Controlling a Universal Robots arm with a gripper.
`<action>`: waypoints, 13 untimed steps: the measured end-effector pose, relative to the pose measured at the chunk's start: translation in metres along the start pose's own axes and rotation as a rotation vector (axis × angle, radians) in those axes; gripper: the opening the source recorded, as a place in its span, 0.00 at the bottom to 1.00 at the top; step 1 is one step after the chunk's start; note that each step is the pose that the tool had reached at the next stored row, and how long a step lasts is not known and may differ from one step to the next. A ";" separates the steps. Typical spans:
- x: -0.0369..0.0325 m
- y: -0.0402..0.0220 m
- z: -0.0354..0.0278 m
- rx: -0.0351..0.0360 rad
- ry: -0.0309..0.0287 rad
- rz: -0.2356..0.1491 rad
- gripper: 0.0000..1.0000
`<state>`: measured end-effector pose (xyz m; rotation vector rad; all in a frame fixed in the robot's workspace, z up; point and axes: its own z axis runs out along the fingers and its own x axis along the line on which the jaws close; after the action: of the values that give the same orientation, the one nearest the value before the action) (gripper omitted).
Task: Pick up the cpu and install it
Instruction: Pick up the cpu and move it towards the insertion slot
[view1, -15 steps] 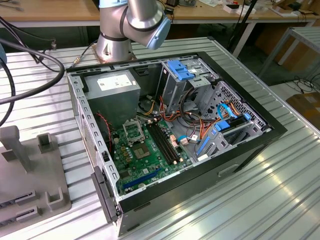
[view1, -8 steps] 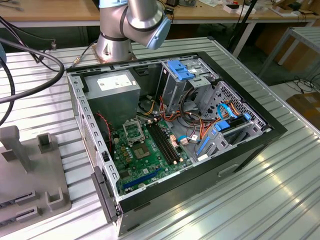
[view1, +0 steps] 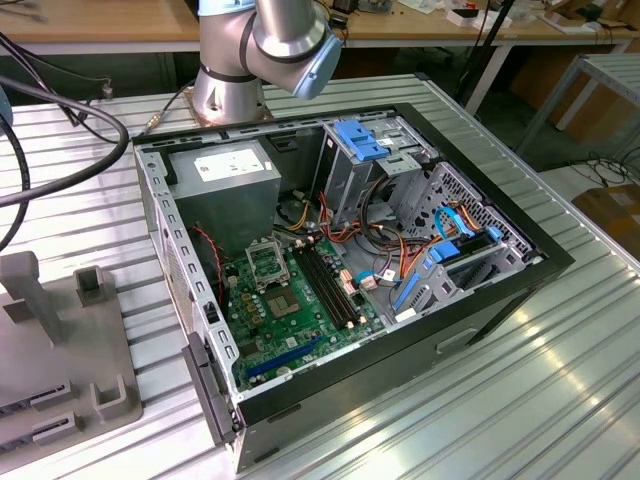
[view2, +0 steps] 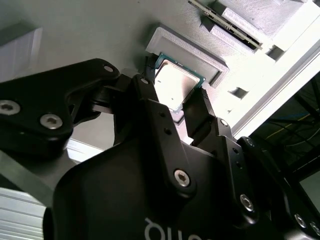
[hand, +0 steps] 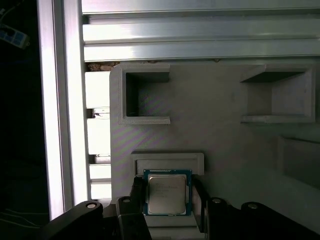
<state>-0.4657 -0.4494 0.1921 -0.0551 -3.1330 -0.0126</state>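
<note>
Cpu (hand: 167, 194) (nested in a grey holder (hand: 225, 142)) lies straddled by the tool (hand: 168, 184).

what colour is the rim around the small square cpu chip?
Teal-green edge around the pale silver-grey cpu; clearest in the first wrist view.

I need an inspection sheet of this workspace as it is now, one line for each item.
surface: ribbed metal table, bearing an open computer case.
job's things: cpu lies flat in a grey holder; metal-framed socket on the green board inside the case.
clutter: a memory stick in the grey holder, odds and ends on the back bench.
claw: at the cpu; gripping it.
cables: black cables on the table; coloured wires in the case.
surroundings: wooden benches, a cardboard box.
</note>
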 end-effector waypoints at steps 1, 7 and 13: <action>0.0000 0.0000 0.0000 0.0000 0.0000 0.000 0.50; 0.0000 0.0000 -0.0005 0.0001 0.0000 0.000 0.47; 0.0001 0.0001 -0.0090 0.0001 0.0000 0.000 0.47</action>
<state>-0.4657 -0.4494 0.2010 -0.0551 -3.1329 -0.0125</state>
